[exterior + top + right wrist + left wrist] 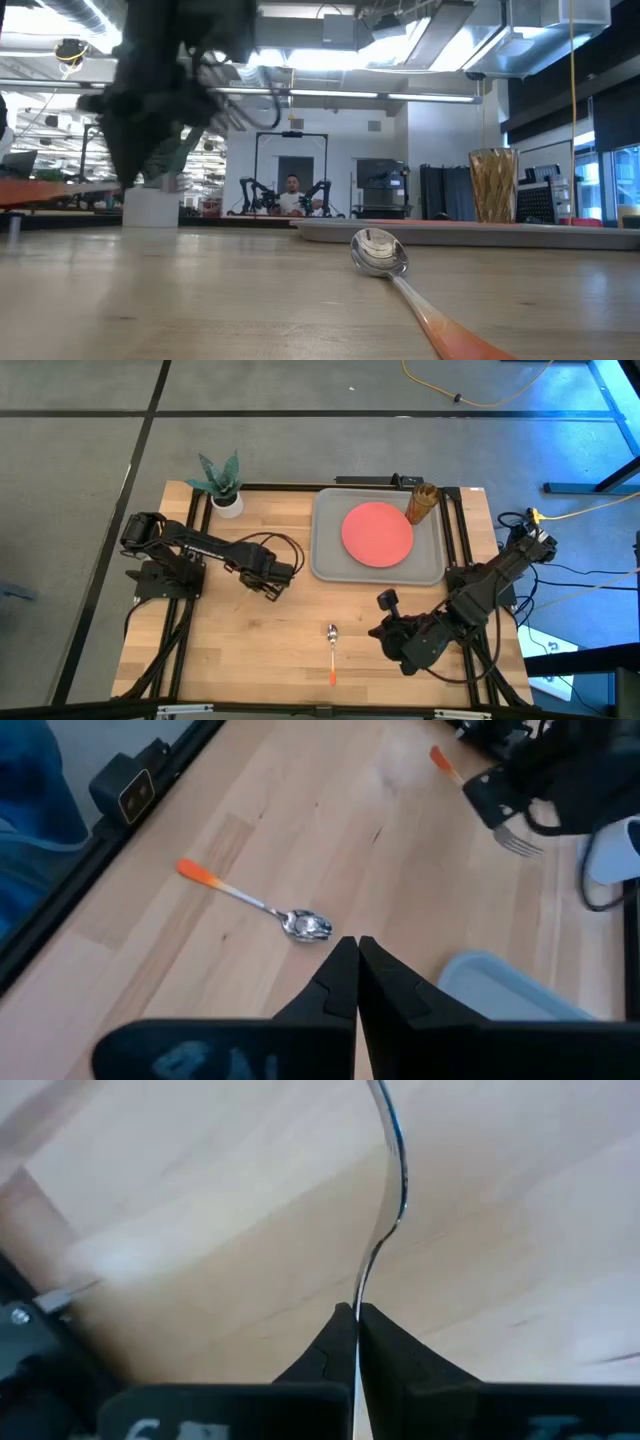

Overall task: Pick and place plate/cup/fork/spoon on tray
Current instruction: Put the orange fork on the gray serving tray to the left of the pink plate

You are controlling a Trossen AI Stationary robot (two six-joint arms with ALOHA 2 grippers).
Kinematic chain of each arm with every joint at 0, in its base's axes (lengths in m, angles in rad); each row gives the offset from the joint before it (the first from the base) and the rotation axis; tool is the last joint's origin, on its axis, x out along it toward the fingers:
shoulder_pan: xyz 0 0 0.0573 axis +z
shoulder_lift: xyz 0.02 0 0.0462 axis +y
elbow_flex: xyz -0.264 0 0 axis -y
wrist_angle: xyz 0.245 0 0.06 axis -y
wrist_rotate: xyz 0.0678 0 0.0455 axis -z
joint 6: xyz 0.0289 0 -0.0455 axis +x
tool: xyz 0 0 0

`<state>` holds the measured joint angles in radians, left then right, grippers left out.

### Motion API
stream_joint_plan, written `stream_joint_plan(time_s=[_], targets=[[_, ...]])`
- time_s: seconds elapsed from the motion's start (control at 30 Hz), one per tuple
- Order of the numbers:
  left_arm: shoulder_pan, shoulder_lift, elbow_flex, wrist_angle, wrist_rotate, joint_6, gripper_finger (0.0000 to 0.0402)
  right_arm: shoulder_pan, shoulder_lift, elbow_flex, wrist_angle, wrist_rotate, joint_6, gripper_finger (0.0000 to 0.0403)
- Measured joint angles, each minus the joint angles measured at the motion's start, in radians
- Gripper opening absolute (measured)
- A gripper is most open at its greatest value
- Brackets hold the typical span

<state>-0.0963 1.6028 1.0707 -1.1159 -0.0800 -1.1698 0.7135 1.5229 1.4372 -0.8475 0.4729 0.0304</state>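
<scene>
1 fork (392, 1170) clamped in left end effector (356, 1315).

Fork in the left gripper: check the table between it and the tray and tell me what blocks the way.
Nothing visible does. The left gripper is shut on the fork just left of the tray, with only bare wood between them. On the tray, the plate fills the middle and the cup stands at a far corner, so little room remains.
</scene>
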Motion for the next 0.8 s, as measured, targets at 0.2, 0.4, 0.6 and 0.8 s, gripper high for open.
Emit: stream_joint_plan(time_s=[0.2, 0.4, 0.6, 0.8], targets=[[0.022, -0.001, 0.143, -0.003, -0.086, -0.004, 0.0001, 0.041, -0.001, 0.000, -0.058, 0.031, 0.071, 0.0008], [0.074, -0.001, 0.252, -0.009, -0.153, 0.005, 0.0001, 0.050, -0.001, 0.000, -0.075, 0.060, 0.121, 0.0008], [0.132, 0.051, 0.330, 0.040, -0.219, 0.060, 0.0001, 0.050, -0.001, 0.000, -0.125, 0.147, 0.203, 0.0008], [0.197, 0.182, 0.439, 0.125, -0.216, 0.183, 0.0001, 0.050, -0.002, -0.017, -0.187, 0.189, 0.311, 0.0008]])
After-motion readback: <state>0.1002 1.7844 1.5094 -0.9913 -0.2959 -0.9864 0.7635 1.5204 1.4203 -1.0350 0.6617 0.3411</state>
